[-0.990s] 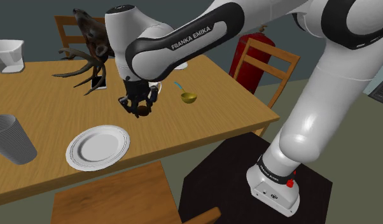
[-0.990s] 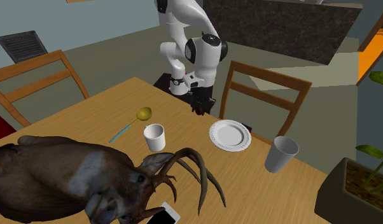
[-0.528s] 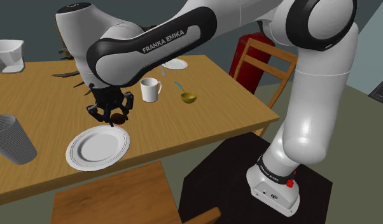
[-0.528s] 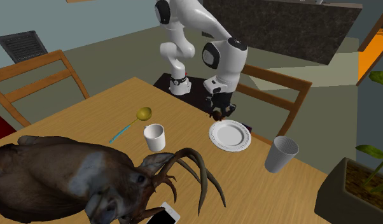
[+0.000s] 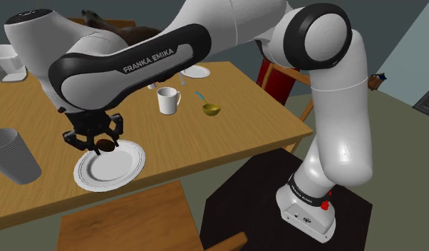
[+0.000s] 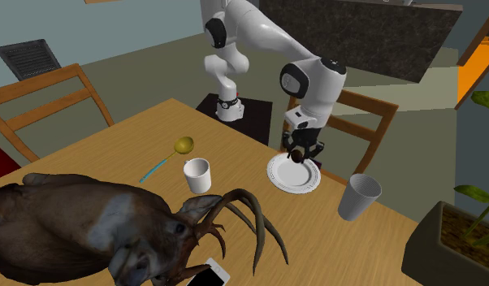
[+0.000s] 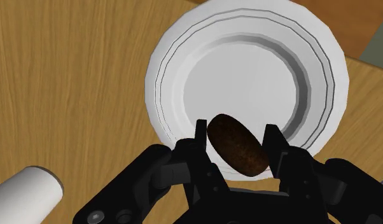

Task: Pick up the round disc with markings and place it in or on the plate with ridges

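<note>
Directly under the claw [image 5: 100,145] lies the white ridged plate [image 5: 81,173], flat on the wooden table [image 5: 227,135]. The claw points downward over the plate's rim rather than its middle. Its two black fingers [image 7: 201,127] are drawn in narrow and clasp the round disc [image 7: 238,145] between them, one finger on each side. The disc is dark brown with a mottled face, and it is held tilted. From the wrist it covers part of the plate's near rim and inner ridge rings, while the smooth centre of the plate sits beyond the fingertips. Whether the disc touches the plate cannot be told, though from the shoulder it seems to hang just above the rim. A ribbed grey tumbler [image 5: 12,155] stands near the claw, toward the shoulder view's left, apart from the plate. A white mug [image 5: 167,100] stands upright farther from the claw, toward the shoulder view's right. Beyond the mug, a yellow-green spoon with a blue handle [image 5: 210,109] lies well apart from the claw. In the second exterior view a brown deer head with antlers [image 6: 97,223] lies on the table far from the claw, past the mug. The arm's black stand [image 5: 263,207] is on the floor beside the table, well away from the claw.
</note>
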Controlling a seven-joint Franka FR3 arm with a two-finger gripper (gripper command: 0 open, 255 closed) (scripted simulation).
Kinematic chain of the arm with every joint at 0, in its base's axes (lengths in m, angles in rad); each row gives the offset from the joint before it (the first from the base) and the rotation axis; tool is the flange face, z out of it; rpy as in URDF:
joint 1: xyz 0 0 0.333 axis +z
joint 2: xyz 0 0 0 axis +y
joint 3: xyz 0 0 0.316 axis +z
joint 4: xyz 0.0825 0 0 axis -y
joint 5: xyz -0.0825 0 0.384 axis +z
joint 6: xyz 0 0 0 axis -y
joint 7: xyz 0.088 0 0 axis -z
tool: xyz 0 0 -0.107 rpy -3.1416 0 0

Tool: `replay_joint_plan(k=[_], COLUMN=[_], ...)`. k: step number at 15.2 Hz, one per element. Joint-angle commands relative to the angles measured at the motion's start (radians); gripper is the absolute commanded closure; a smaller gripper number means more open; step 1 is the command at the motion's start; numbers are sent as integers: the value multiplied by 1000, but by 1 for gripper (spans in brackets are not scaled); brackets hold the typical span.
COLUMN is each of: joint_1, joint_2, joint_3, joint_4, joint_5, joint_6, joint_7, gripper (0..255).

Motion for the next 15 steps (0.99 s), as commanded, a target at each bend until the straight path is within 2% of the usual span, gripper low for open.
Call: replay_joint_plan(k=[1, 10, 15], joint_1=[1, 6, 6], joint_2=[11, 56, 56], joint_3=[-4, -21, -21], joint_4=[-8, -60, -60], joint_5=[-6, -35, -35], joint_6=[17, 107, 107], joint_7=[4, 28, 28], gripper=[255, 255, 255])
